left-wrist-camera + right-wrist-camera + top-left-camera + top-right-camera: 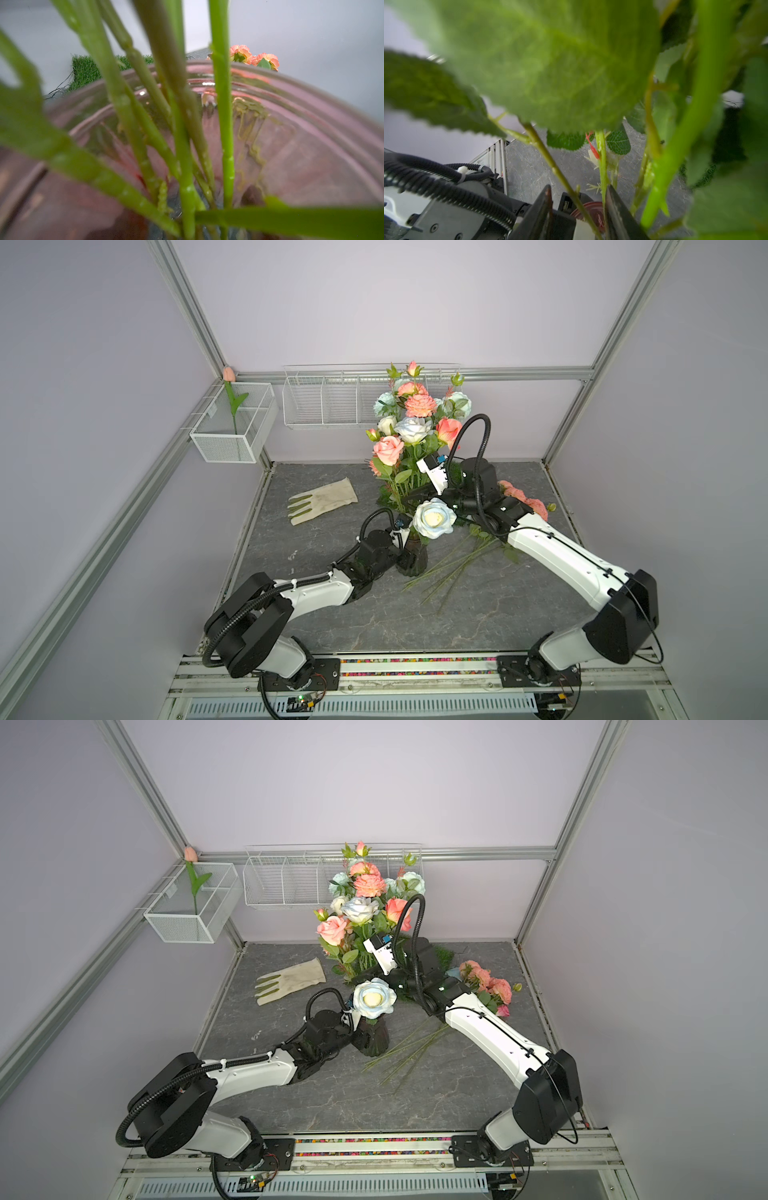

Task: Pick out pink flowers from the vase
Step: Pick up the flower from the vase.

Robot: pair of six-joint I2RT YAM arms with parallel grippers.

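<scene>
Across the lower middle of both top views, the grey stone bench [374, 626] is carrying everything. The right arm [552, 551] is rising from the lower right corner, bending at the elbow and reaching up-left toward the frame centre, with its wrist turning into the bouquet. The left arm [316, 593] is lying low, stretching from the lower left to the centre.

At centre, the vase [415, 564] is standing upright on the bench, and tall stems are fanning up from it. Several pink flowers [388, 450] are standing there among white and pale blue roses, above centre. One pale blue rose [433, 518] is drooping just over the vase mouth. Right of centre, loose pink blooms [490, 984] are lying on the bench behind the right arm, their long bare stems [457, 568] trailing down-left.

The right tool [579, 207] is sitting among the bouquet stems above the vase. Its two dark fingers [616, 207] are standing apart, with a thin olive stem [560, 176] passing between them and none of them pinched.

The left tool [358, 1039] is closed against the vase's narrow waist, gripping it; its fingers are mostly hidden.

A pale glove [322, 502] is lying left of centre.
</scene>
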